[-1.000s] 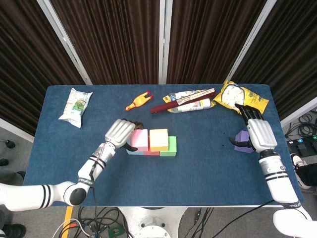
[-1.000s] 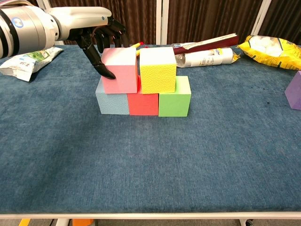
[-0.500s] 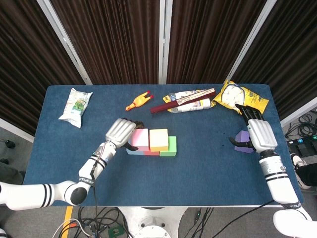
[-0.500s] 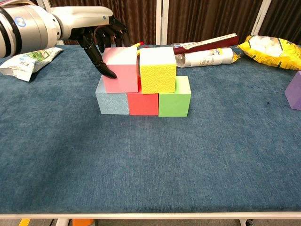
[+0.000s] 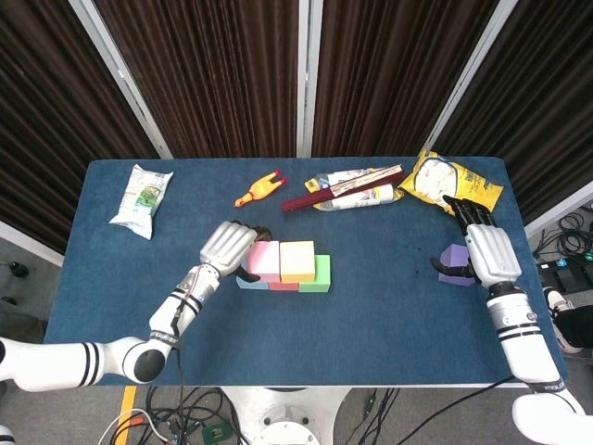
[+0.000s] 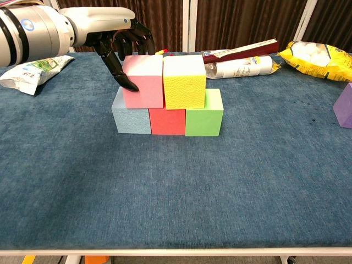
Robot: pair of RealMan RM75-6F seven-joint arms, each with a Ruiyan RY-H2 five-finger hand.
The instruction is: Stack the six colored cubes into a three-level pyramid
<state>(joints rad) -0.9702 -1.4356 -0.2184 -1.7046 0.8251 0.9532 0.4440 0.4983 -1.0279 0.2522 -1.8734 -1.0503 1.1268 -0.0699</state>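
Observation:
Three cubes form the bottom row: light blue, red and green. On top of them sit a pink cube and a yellow cube, side by side and touching. My left hand grips the pink cube, thumb on its front left face and fingers curled behind it. A purple cube lies on the table at the right. My right hand hovers open over its right side with fingers extended; the chest view shows only the purple cube.
Along the far edge of the blue table lie a snack bag, a yellow rubber chicken, a dark red stick with a wrapped roll, and a yellow bag.
The left hand has slid the pink cube slightly to the right, closing the gap to the yellow cube. The right hand has barely shifted.

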